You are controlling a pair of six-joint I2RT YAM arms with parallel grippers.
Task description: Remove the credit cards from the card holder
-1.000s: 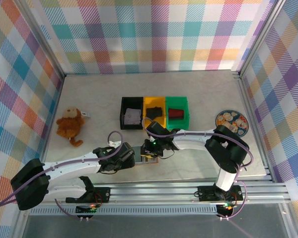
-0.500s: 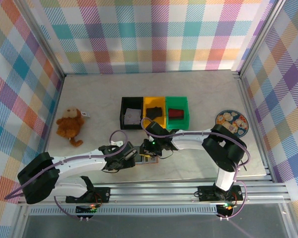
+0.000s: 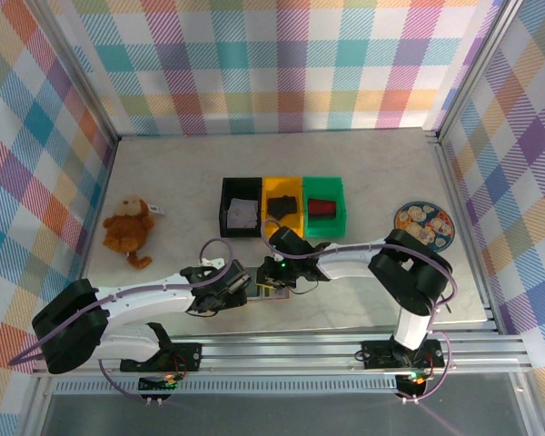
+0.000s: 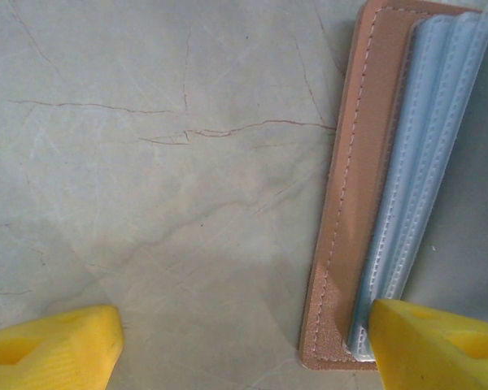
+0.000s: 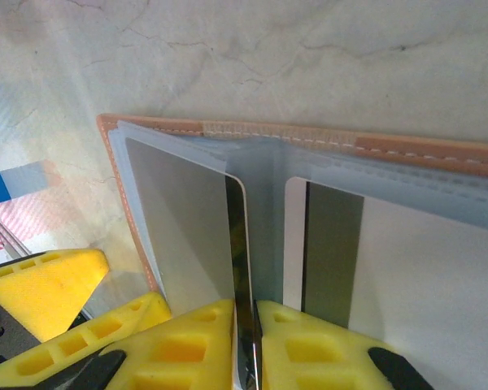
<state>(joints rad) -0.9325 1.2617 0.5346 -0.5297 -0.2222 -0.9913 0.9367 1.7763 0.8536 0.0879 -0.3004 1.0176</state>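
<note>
A pale marbled surface [image 3: 363, 182] sits inside plaid walls, with three small bins [image 3: 282, 207] in a row at its middle and a plush monkey [image 3: 127, 227] to the left. The card holder [image 5: 407, 149] lies open near the front edge, between the two arms, its blue-grey sleeves facing up. The right pincer [image 5: 246, 329] is closing around the edge of a credit card [image 5: 237, 244] at the fold. A second card [image 5: 407, 268] with a dark stripe lies in the other sleeve. The left pincer [image 4: 240, 349] is spread wide, with one fingertip [image 4: 435, 345] at the holder's corner and the other over bare surface.
</note>
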